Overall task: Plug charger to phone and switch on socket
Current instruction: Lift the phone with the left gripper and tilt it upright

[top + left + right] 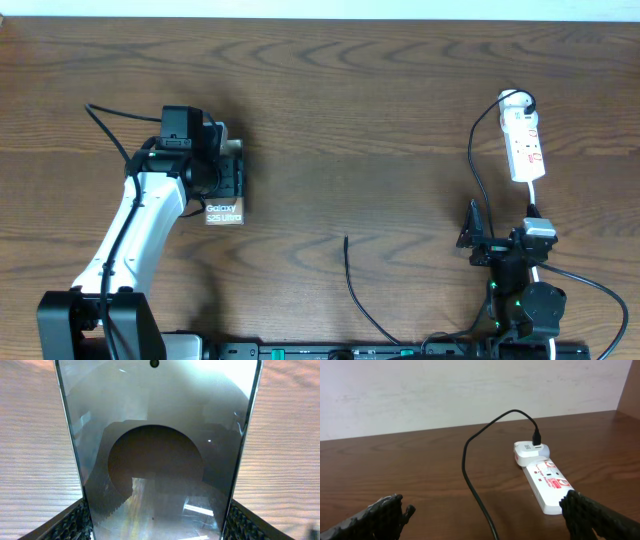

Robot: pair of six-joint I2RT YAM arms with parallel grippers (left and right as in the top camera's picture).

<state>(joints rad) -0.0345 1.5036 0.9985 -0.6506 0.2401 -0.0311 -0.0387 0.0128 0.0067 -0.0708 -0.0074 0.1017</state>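
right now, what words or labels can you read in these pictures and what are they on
"Galaxy S25 Ultra": white lettering on the near end of the phone, seen in the overhead view.
Red and dark markings on the white power strip: too small and blurred to read in any view.
Phone screen in the left wrist view: only reflections, no text.
Nothing else carries readable text.

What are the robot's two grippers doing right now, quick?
Left gripper: closed on the phone.
Right gripper: open, holding nothing.
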